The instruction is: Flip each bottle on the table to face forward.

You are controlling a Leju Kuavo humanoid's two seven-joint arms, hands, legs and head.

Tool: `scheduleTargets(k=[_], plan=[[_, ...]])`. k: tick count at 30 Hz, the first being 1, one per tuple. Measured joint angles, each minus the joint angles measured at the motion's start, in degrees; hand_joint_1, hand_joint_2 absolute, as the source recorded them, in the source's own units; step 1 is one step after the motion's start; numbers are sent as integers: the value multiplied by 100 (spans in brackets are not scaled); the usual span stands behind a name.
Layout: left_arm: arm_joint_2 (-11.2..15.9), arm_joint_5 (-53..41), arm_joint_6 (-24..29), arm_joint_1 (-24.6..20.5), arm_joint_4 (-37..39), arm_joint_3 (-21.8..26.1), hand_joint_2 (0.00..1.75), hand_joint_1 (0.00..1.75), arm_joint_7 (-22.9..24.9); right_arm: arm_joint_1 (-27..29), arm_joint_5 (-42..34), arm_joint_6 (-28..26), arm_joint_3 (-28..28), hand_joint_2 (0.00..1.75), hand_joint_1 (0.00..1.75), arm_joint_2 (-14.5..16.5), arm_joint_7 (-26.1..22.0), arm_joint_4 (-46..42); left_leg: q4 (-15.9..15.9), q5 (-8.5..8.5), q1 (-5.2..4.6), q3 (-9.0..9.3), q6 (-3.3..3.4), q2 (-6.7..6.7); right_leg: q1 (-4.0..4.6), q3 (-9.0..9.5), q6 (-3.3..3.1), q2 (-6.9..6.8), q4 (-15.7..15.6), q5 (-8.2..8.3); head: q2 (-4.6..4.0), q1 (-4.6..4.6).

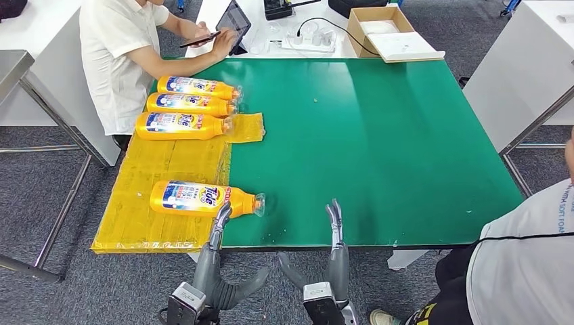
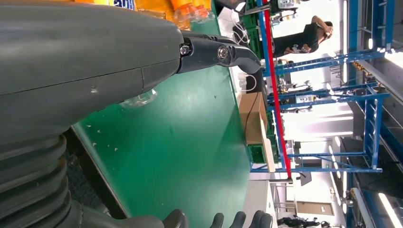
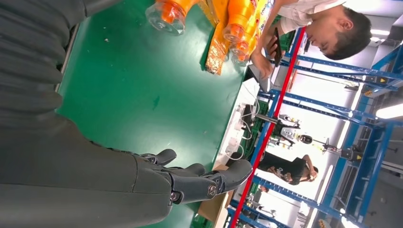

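Note:
Four orange Tide bottles lie on their sides, caps to the right. The nearest bottle (image 1: pixel 203 198) rests half on the yellow mat (image 1: pixel 156 169), its clear cap (image 3: pixel 166 16) over the green table top (image 1: pixel 379 149). Three more bottles (image 1: pixel 191 104) lie in a row at the far left, labels up. My left hand (image 1: pixel 220 222) reaches over the table's front edge, fingers stretched up to the near bottle's neck side, holding nothing; the thumb (image 2: pixel 223 53) sticks out straight. Further right, my right hand (image 1: pixel 335 223) hovers at the front edge with fingers (image 3: pixel 209 183) apart and empty.
A person in a white shirt (image 1: pixel 122 54) sits at the far left corner with a tablet (image 1: pixel 233 24). Another person (image 1: pixel 521 271) stands at the near right corner. A cardboard box (image 1: pixel 382 27) and a power strip (image 1: pixel 308 40) sit on the white table behind.

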Motion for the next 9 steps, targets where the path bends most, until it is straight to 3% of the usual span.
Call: scheduleTargets(k=[9], plan=[[1,142,-47,-8,24,-2,175,0,-62,-42,158,-3,105,175,0,-43,16,79,0,0,0,0,0,0,0,0,0,0,0,0,0,0]])
